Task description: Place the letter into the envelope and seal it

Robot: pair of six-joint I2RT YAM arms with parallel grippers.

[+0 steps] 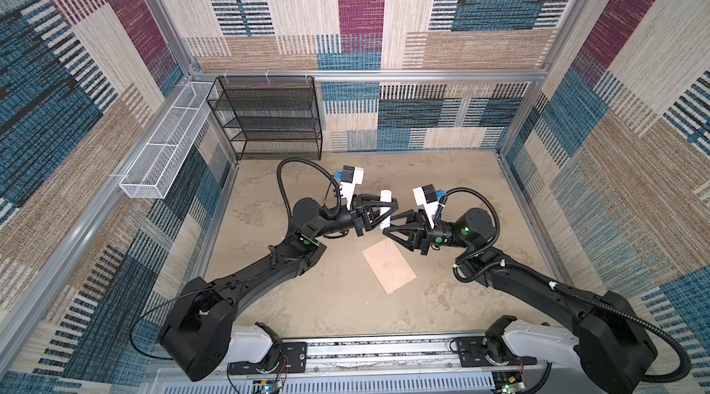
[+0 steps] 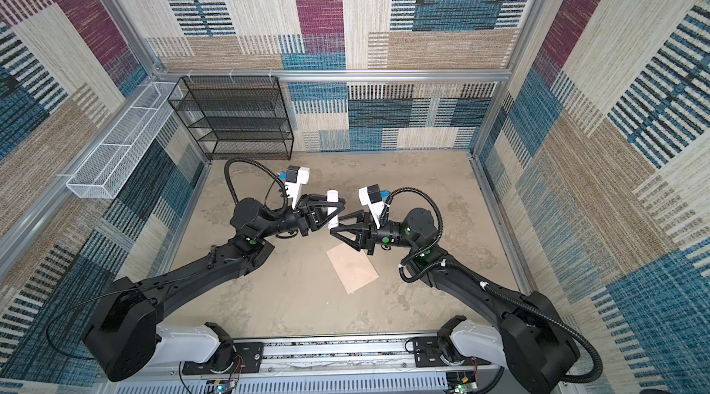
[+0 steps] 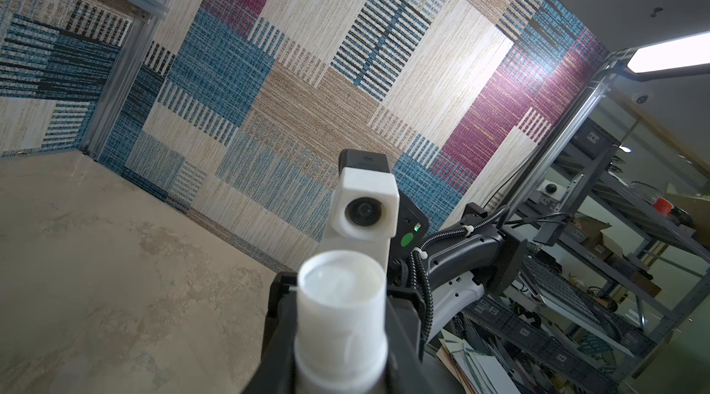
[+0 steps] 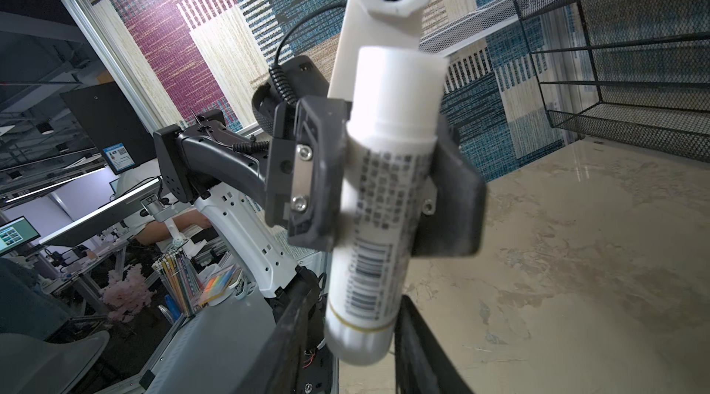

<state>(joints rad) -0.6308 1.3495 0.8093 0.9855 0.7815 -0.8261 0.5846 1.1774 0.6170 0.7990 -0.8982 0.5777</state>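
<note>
The pale pink envelope point(image 1: 390, 267) point(image 2: 353, 267) lies flat on the table, flap side not visible, just below the two grippers. The letter is out of view. My left gripper point(image 1: 388, 209) point(image 2: 338, 210) point(image 3: 342, 365) is shut on a white tube point(image 1: 385, 196) point(image 2: 332, 196) point(image 3: 342, 315) point(image 4: 384, 200) and holds it in the air above the table. My right gripper point(image 1: 389, 225) point(image 2: 335, 226) point(image 4: 357, 292) has its fingers on either side of the tube's lower end, very close to it. Whether they press on it I cannot tell.
A black mesh shelf point(image 1: 269, 119) stands at the back left. A white mesh basket point(image 1: 161, 153) hangs on the left wall. Patterned walls close in three sides, and the arms' mounting rail point(image 1: 384, 349) runs along the front edge.
</note>
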